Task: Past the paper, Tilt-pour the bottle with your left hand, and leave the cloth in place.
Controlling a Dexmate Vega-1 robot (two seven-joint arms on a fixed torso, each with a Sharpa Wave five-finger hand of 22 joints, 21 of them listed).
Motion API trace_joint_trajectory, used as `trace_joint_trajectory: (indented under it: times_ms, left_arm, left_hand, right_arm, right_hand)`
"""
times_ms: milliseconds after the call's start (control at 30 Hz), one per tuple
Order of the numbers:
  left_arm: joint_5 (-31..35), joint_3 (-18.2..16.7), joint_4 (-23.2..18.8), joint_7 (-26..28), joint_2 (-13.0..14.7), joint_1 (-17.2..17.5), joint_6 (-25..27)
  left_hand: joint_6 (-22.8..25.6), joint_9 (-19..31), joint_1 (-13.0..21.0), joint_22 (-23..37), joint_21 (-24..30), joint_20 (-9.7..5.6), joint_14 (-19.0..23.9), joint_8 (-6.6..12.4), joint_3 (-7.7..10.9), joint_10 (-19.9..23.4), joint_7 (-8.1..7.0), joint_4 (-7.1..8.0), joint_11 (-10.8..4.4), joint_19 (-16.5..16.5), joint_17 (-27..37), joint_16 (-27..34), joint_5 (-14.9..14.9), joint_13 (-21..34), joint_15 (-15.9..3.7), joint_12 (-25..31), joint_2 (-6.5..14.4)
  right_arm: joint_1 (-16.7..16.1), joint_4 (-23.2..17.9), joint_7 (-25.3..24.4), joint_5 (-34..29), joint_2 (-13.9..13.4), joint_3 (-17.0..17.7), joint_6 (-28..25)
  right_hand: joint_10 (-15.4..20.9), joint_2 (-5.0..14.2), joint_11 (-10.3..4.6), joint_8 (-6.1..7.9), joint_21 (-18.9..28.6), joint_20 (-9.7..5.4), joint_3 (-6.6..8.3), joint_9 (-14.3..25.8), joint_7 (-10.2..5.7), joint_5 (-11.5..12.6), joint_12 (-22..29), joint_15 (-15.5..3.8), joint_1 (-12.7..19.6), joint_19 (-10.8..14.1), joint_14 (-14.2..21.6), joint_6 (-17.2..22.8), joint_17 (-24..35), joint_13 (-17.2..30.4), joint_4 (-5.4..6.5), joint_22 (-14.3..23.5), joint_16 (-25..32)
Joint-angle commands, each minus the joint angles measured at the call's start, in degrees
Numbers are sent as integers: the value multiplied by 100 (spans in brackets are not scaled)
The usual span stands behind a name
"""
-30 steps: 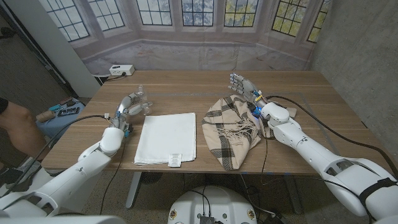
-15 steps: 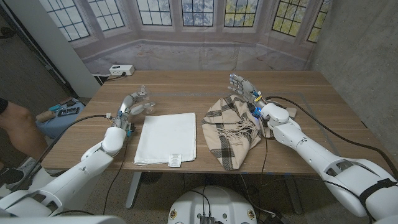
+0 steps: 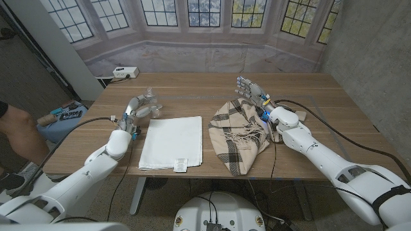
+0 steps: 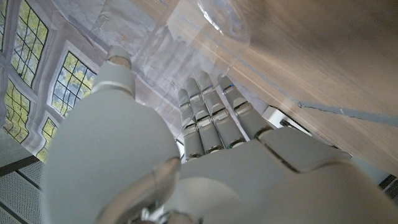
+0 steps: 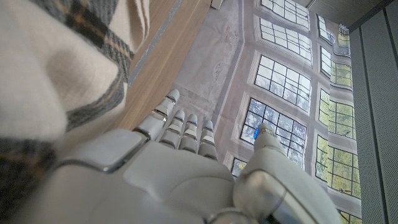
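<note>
A clear plastic bottle (image 3: 151, 102) stands on the table just past the far left corner of the white folded paper (image 3: 172, 141). My left hand (image 3: 134, 107) is right beside the bottle on its left, fingers partly closed. In the left wrist view the bottle's clear base (image 4: 224, 15) lies beyond the fingertips (image 4: 208, 106), with nothing in the palm. The plaid cloth (image 3: 237, 131) lies crumpled to the right of the paper. Beyond the cloth's far edge my right hand (image 3: 251, 88) stands open, fingers spread; the cloth (image 5: 56, 68) also shows in the right wrist view.
A white box (image 3: 125, 72) sits at the table's far left corner. A person's leg (image 3: 16, 125) and a blue object (image 3: 64, 117) are off the left edge. A tan item (image 3: 300, 116) lies by my right forearm.
The left hand has shifted only very slightly beside the bottle. The right arm, cloth and paper have not moved.
</note>
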Motion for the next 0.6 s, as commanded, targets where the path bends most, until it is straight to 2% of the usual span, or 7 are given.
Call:
trace_joint_trajectory:
  times_ms: [33, 333, 600]
  left_arm:
    - [-84, -150, -342, -80, 142, 150, 43]
    - [-117, -243, -710, -294, 340, 261, 214]
    - [-137, -247, -1055, -653, 549, 245, 577]
  left_hand:
    - [731, 75, 324, 18, 30, 61, 134, 126, -82, 77, -136, -22, 6, 7, 217, 163, -14, 122, -128, 66, 567]
    - [796, 150, 402, 22, 40, 69, 123, 229, -163, 154, -136, -38, 14, 12, 458, 347, -7, 259, -124, 144, 603]
    - [772, 210, 514, 23, 24, 82, 76, 284, -184, 136, -143, -64, 29, -43, 630, 452, 9, 369, -108, 182, 662]
  right_arm:
    - [-2, -128, -28, -47, -44, -22, -70]
    - [-52, -388, -108, -75, -145, -9, -181]
    - [-99, -541, -163, -75, -204, 9, -246]
  right_hand:
    - [9, 54, 32, 11, 9, 0, -37, 31, 26, -7, 37, 36, 43, 48, 14, 32, 26, 26, -7, 8, 48]
    - [5, 56, 29, 12, 9, 1, -43, 31, 28, -7, 35, 34, 46, 50, 17, 33, 26, 26, -10, 8, 49]
    - [3, 58, 31, 11, 8, 1, -49, 31, 35, -7, 35, 24, 46, 51, 13, 31, 27, 26, -11, 8, 48]
